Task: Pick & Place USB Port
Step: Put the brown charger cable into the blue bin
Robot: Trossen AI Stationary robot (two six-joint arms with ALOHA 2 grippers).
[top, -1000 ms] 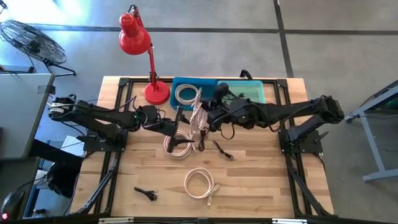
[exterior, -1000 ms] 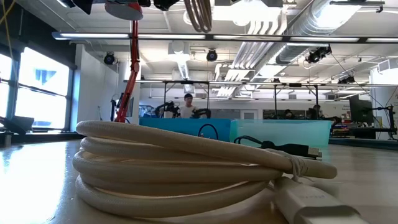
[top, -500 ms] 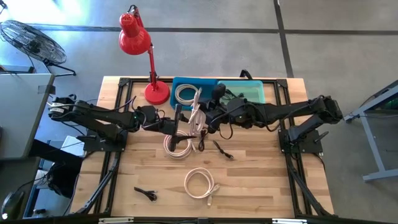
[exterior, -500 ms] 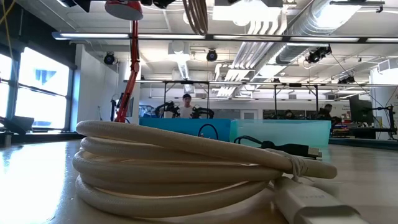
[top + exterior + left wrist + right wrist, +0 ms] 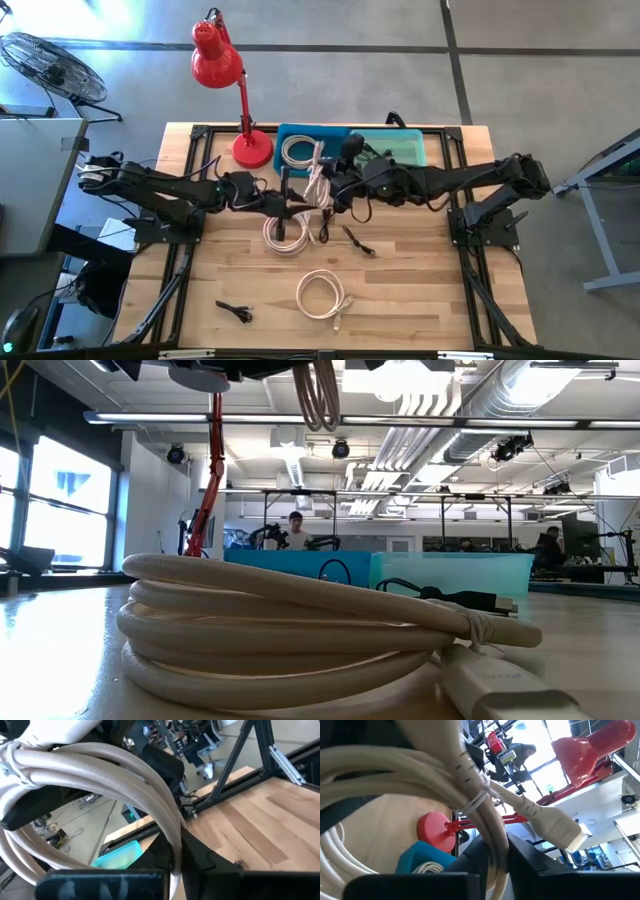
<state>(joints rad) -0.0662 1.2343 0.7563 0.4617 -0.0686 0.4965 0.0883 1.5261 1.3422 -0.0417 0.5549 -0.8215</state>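
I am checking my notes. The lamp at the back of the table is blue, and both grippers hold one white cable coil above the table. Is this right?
One detail is wrong: the lamp is red, as the high view shows. The rest holds: the left gripper and right gripper hold one white cable coil above the table.

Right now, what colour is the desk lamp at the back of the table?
Red; the desk lamp shows best in the high view.

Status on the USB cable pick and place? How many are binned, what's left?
Done: one white coil lies in the blue bin.
In hand: a second coil hangs above the table near the bin, with the left gripper and right gripper both closed on it.
Left: two white coils and three small black cables on the table.
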